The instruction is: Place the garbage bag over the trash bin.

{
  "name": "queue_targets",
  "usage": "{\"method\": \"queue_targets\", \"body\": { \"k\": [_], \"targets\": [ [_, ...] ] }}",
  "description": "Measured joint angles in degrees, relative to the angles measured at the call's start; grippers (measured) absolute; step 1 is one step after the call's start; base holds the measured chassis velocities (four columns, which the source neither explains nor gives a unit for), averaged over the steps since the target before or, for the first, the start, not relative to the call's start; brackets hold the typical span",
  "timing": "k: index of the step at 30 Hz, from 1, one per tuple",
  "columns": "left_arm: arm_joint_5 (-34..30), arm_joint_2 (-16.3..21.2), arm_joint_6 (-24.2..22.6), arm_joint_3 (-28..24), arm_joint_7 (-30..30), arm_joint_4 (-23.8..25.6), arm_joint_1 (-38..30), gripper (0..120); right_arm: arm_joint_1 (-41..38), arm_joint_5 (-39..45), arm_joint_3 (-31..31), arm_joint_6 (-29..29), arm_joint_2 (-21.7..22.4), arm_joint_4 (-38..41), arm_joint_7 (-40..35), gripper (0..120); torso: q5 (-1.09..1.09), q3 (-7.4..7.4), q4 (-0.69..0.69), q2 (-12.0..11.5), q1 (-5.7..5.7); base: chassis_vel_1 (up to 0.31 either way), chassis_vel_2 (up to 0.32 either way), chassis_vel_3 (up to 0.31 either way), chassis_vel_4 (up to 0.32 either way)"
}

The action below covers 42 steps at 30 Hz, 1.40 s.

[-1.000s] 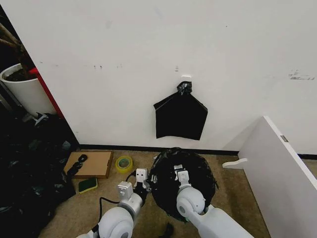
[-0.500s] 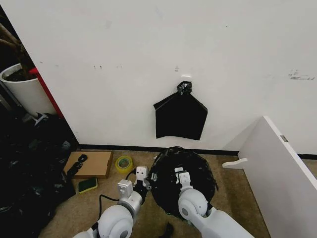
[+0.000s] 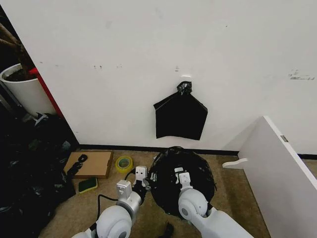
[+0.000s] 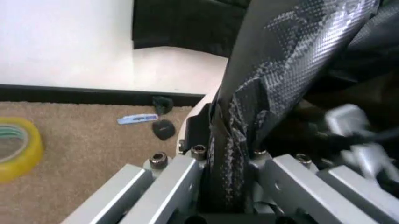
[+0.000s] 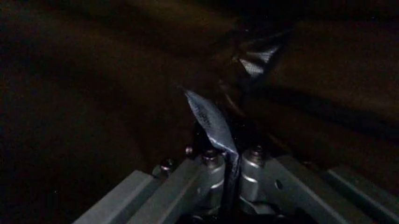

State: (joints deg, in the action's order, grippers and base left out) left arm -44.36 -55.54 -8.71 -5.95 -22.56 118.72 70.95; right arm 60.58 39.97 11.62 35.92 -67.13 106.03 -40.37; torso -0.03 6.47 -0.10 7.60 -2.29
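Both grippers clamp the garbage bag (image 3: 182, 181) (crinkled).

Trash bin partly covered by the garbage bag (image 3: 182, 181). Left gripper (image 4: 227, 154) fingertips buried in bag film. Right gripper (image 5: 229, 154) surroundings lost in darkness. Plant pot (image 3: 22, 89) cut off by the edge.

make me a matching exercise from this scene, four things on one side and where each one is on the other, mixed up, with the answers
Things:
1. garbage bag
2. flat black bag
3. tape roll
4. green sponge

Places:
A. hanging on the wall from a hook
B. on the carpet in front of the cardboard box
C. pinched by both the left gripper and the right gripper
D. on the carpet between the cardboard box and the garbage bag

Pairs: 1-C, 2-A, 3-D, 4-B
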Motion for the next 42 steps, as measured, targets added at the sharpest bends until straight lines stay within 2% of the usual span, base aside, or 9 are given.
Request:
{"method": "queue_targets", "body": {
  "k": [12,19,24,30,33,37,40,42],
  "targets": [
    [3.65,1.26,0.17,-1.01,1.09,1.31,1.50,0,-2.84,-2.41,2.14,0.40,-1.98,-7.06,0.47,0,0.00,0.00,0.02,0.00,0.00,0.000,0.000,0.000,0.000],
    [3.93,1.01,0.28,-0.85,0.94,1.29,1.55,0,-2.50,-3.65,1.93,0.31,-1.72,-6.54,0.61,0,0.00,0.00,0.01,0.00,0.00,0.000,0.000,0.000,0.000],
    [2.76,0.30,0.25,-0.28,0.16,0.31,0.80,0,-0.45,-4.06,1.66,0.44,-0.40,-1.63,0.93,0,0.00,0.00,0.01,0.00,0.00,0.000,0.000,0.000,0.000],
    [-1.37,-0.40,-0.92,1.23,-1.34,-1.00,-0.26,0,4.40,-11.13,-0.41,0.70,1.47,6.82,6.00,0,0.00,0.00,0.00,0.00,0.00,0.000,0.000,0.000,0.000],
    [-2.82,-0.53,-1.39,1.89,-1.90,-1.32,-0.44,0,5.76,-13.43,-0.95,0.58,2.01,8.64,7.26,0,0.01,0.00,0.01,0.00,0.00,0.000,0.000,0.000,0.000],
    [-7.51,-1.36,-2.98,3.81,-4.04,-2.40,-0.82,0,10.39,-22.00,-3.42,-1.97,3.95,13.96,12.25,0,0.00,0.00,0.00,0.00,0.00,0.000,0.000,0.000,0.000],
    [-10.34,-2.15,-4.11,4.80,-5.38,-3.06,-1.20,0,12.40,-23.15,-5.42,-3.26,4.91,17.21,13.85,0,0.02,0.00,0.02,0.00,0.00,0.000,0.000,0.000,0.000],
    [-14.36,-3.49,-5.77,5.80,-7.49,-4.00,-2.10,0,15.20,-24.02,-8.93,-6.29,6.22,21.42,16.55,0,0.00,0.00,0.01,0.00,0.00,0.000,0.000,0.000,0.000]
  ]
}}
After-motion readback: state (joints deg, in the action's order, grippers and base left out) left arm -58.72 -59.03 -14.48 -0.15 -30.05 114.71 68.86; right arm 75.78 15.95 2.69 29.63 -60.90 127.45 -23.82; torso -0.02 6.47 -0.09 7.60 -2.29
